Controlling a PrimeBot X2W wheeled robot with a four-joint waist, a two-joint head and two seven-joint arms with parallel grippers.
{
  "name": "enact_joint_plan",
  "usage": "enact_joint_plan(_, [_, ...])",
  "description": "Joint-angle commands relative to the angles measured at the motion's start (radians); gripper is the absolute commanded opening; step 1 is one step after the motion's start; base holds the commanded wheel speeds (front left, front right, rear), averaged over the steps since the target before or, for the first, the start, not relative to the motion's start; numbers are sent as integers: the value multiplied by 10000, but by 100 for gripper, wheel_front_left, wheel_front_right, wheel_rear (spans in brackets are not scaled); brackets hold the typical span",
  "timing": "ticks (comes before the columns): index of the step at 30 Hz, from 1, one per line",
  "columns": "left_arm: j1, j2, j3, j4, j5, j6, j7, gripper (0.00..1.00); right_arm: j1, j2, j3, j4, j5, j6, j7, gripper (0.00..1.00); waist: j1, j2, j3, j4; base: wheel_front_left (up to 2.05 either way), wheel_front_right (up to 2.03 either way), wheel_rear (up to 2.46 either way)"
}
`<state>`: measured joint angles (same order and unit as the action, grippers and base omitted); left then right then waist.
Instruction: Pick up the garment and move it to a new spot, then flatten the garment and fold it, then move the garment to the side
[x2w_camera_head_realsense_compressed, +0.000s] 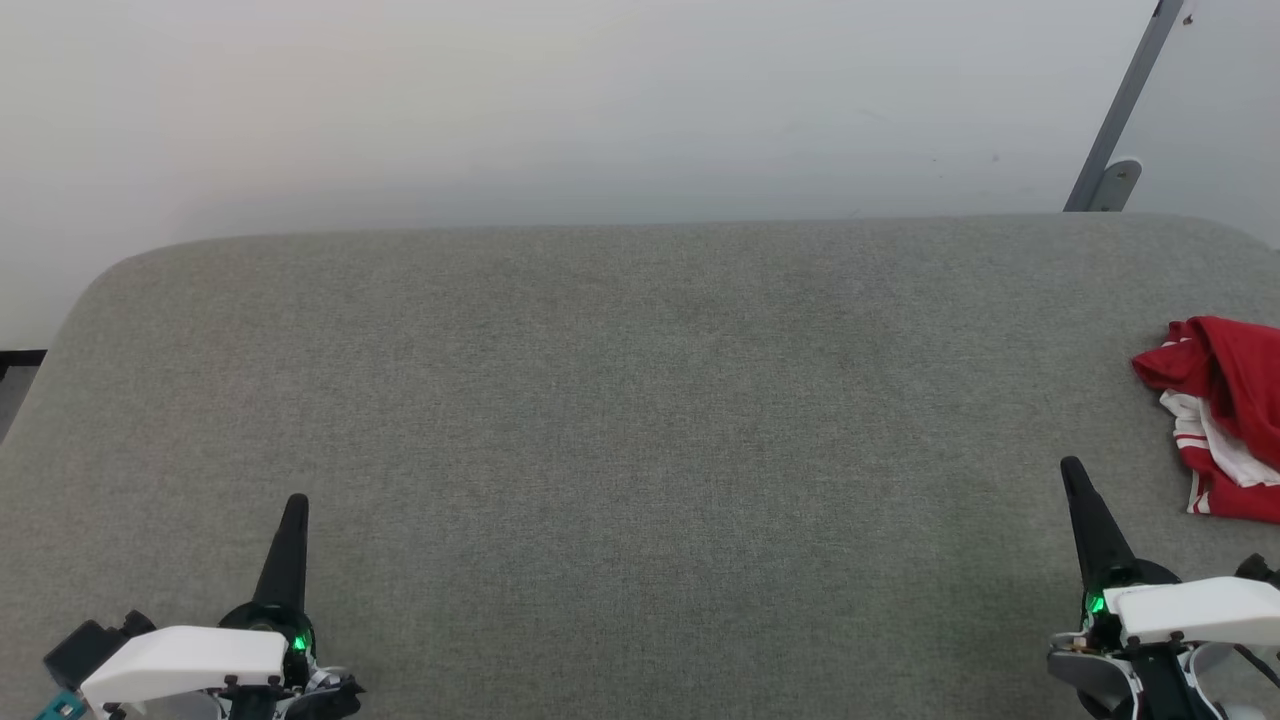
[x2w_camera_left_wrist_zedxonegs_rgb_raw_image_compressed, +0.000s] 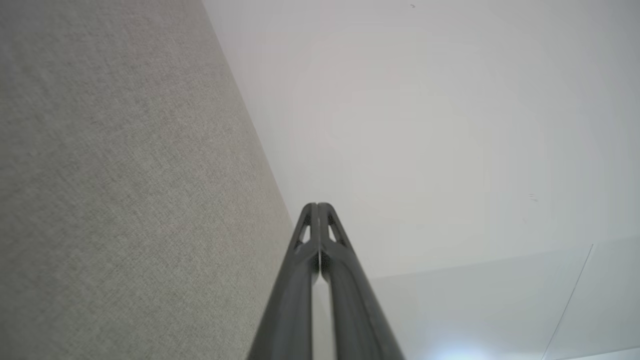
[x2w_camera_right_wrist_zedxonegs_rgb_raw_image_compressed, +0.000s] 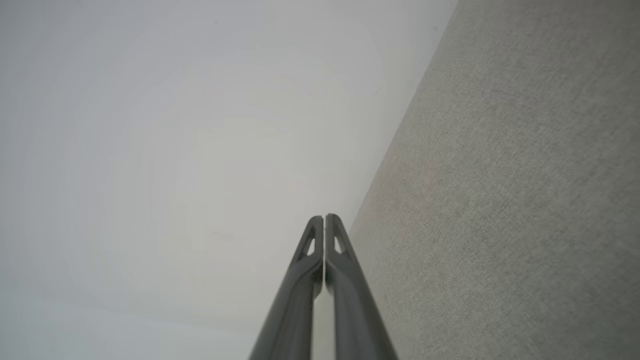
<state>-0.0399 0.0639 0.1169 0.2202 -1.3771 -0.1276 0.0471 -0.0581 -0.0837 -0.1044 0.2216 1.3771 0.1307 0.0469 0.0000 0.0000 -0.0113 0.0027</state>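
The left gripper (x2w_camera_head_realsense_compressed: 294, 508) was seen low at the left of the head view. Its two dark fingers were pressed together and nothing was held between them. In the left wrist view the tips were shown shut on empty air. The right gripper (x2w_camera_head_realsense_compressed: 1073, 470) was placed low at the right, likewise closed tight and empty. Both were held over the near edge of a counter (x2w_camera_head_realsense_compressed: 640, 400) covered in grey fabric, with fingers pointed toward a pale wall (x2w_camera_head_realsense_compressed: 600, 100) beyond.

The garment (x2w_camera_head_realsense_compressed: 1235, 400) — bright red with white bands — was found at the far right edge of the counter. It lay near the right gripper but apart from it, and was partly cut off by the frame. The visible part was bunched rather than spread flat.

The step in hand could not be settled. Such a bundle at the side would suit a garment waiting to be lifted, or one set aside after folding — the hidden part's neatness was not shown. Should a grasp be needed at all, the right gripper was judged the nearer, and its fingers would have to be parted.
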Motion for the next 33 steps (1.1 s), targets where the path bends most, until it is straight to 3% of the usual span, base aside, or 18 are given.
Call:
enact_joint_plan(1, [-252, 2, -8, -10, -211, -41, 84, 0, -200, 26, -43, -38, 201, 1, 87, 0, 0, 0, 5, -1, 0, 0, 0])
enact_joint_plan(33, [-775, -146, -31, 260, -2365, -56, 718, 0, -579, 364, -116, 257, 2378, 0, 718, 0, 0, 0, 142, -27, 0, 0, 0])
